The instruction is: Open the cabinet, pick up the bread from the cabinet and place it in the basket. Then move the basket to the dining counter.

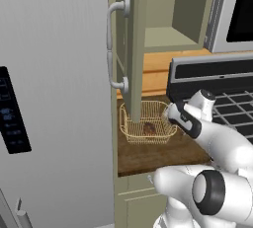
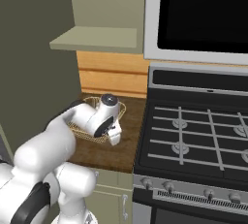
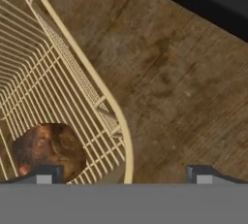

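The olive-beige cabinet (image 1: 163, 10) stands open, its door (image 1: 134, 49) swung out edge-on with the curved silver handle (image 1: 114, 47) facing left. Below it, the gold wire basket (image 1: 148, 123) (image 2: 89, 135) (image 3: 58, 72) sits on the dark wood countertop (image 1: 158, 155). The brown bread (image 1: 149, 128) (image 3: 48, 150) lies inside the basket. My gripper (image 3: 124, 177) (image 2: 115, 138) hangs open just over the basket's right rim, with the rim wire running between its fingers, one over the bread and one over the countertop. Nothing is held. The dining counter is out of view.
The grey fridge (image 1: 54, 98) walls off the left. A black stove (image 2: 203, 131) with grates stands right of the basket, a microwave (image 2: 203, 14) above it. The open door hangs over the basket's back left. Lower drawers (image 1: 138, 197) sit under the countertop.
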Motion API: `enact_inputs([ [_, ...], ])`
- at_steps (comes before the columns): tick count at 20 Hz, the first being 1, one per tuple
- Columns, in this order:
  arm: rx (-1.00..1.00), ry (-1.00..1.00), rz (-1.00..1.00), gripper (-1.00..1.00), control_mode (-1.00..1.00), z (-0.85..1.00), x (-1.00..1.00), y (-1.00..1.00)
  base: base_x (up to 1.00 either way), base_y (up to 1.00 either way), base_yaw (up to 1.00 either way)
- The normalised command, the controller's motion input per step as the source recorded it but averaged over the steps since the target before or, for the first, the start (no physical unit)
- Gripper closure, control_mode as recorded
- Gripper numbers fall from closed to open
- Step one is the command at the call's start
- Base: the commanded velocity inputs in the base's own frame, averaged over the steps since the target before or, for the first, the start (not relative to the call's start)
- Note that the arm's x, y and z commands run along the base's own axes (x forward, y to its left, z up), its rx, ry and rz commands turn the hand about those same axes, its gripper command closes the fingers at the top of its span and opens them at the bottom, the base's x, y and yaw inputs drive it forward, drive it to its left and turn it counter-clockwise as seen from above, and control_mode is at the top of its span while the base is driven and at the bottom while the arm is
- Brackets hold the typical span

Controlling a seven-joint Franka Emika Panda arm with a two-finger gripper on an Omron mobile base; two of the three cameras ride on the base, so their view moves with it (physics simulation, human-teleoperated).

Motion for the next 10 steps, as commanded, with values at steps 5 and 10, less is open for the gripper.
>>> enact_inputs([
  [5,-0.02,0.13,0.00,-1.00,-1.00,-0.31,0.00,0.23,0.00,0.00,0.00],
  [10,-0.01,0.06,-0.01,-1.00,-1.00,-0.32,0.14,0.04,0.00,0.00,0.00],
])
